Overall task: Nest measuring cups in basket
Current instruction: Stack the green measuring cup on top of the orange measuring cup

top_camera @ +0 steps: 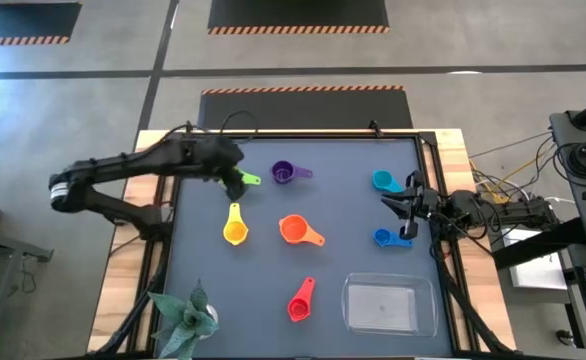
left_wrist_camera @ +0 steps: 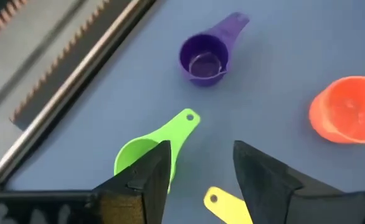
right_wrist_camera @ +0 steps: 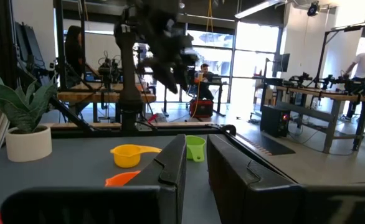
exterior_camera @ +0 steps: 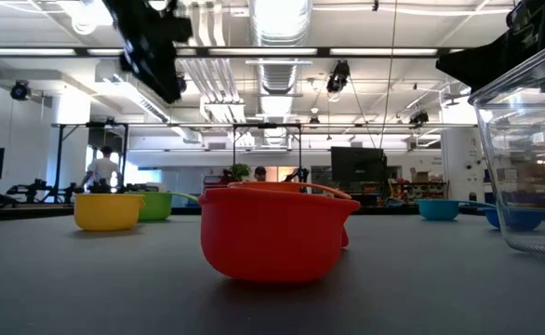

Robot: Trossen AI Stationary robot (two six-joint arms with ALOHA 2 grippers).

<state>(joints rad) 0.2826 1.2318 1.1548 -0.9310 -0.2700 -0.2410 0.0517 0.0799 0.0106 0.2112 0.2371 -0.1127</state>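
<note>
Seven cups stand apart on the dark mat: green [top_camera: 245, 181], purple [top_camera: 285, 173], yellow [top_camera: 235, 229], orange [top_camera: 296, 231], red [top_camera: 301, 300], cyan [top_camera: 382, 181] and blue [top_camera: 387, 237]. The clear basket [top_camera: 388, 305] sits at the near right, with nothing in it. My left gripper [top_camera: 233, 178] is open and hovers well above the green cup [left_wrist_camera: 142, 158], whose handle [left_wrist_camera: 184, 122] points toward the purple cup [left_wrist_camera: 202, 56]. In the low view this gripper [exterior_camera: 152, 46] hangs high over the table. My right gripper [top_camera: 406, 207] waits nearly closed at the right edge, between the cyan and blue cups.
A potted plant [top_camera: 186, 316] stands at the near left corner. The yellow cup's handle [left_wrist_camera: 223, 202] lies close beside the green cup. Bare mat lies between the red cup and the basket [exterior_camera: 533, 158]. People and equipment show in the room beyond the table.
</note>
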